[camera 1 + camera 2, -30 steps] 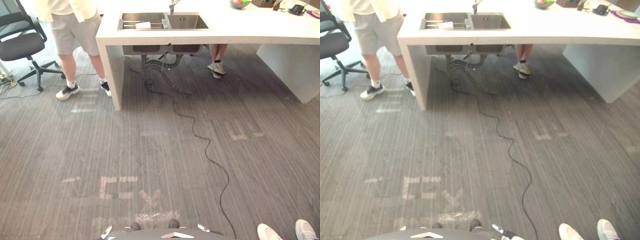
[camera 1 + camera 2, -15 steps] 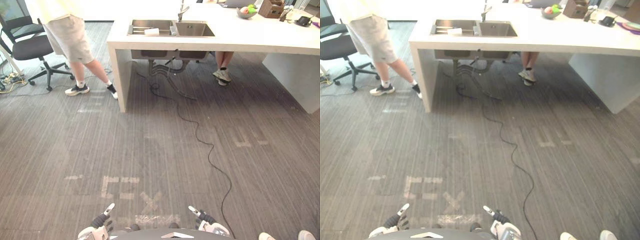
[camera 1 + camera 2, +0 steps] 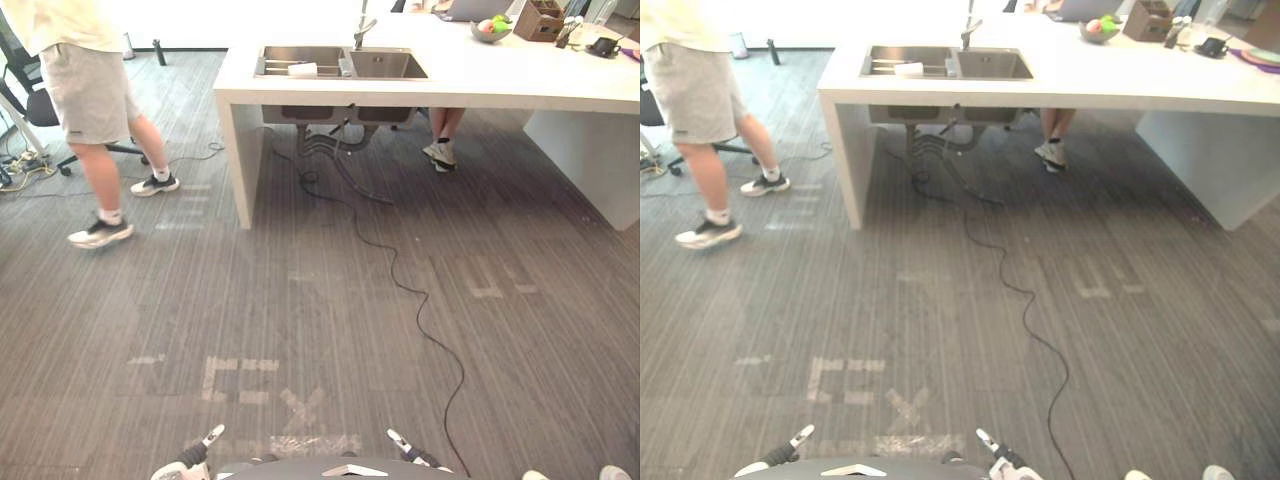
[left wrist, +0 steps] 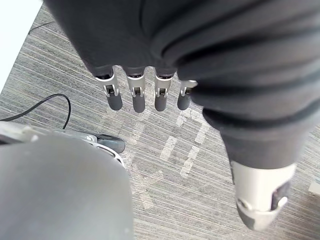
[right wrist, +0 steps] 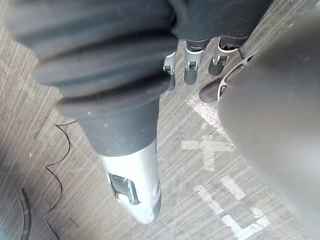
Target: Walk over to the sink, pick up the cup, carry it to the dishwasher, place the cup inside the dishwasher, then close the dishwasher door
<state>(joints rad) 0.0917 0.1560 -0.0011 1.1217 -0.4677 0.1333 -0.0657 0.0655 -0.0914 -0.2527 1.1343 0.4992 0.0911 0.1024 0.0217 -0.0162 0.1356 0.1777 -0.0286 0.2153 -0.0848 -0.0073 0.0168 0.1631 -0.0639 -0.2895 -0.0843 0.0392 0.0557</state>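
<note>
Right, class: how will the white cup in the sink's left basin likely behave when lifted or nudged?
The cup looks small beside the sink, so probably light. It appears wider than tall, perhaps on its side, so a nudge might roll it. Material is too distant to tell; assume fragile.

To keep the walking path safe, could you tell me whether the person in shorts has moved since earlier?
Yes. The person in shorts has stepped left, away from the counter and slightly nearer the robot.

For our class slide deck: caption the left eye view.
Sink in white counter ahead across grey floor; person mid-stride at left.
</note>
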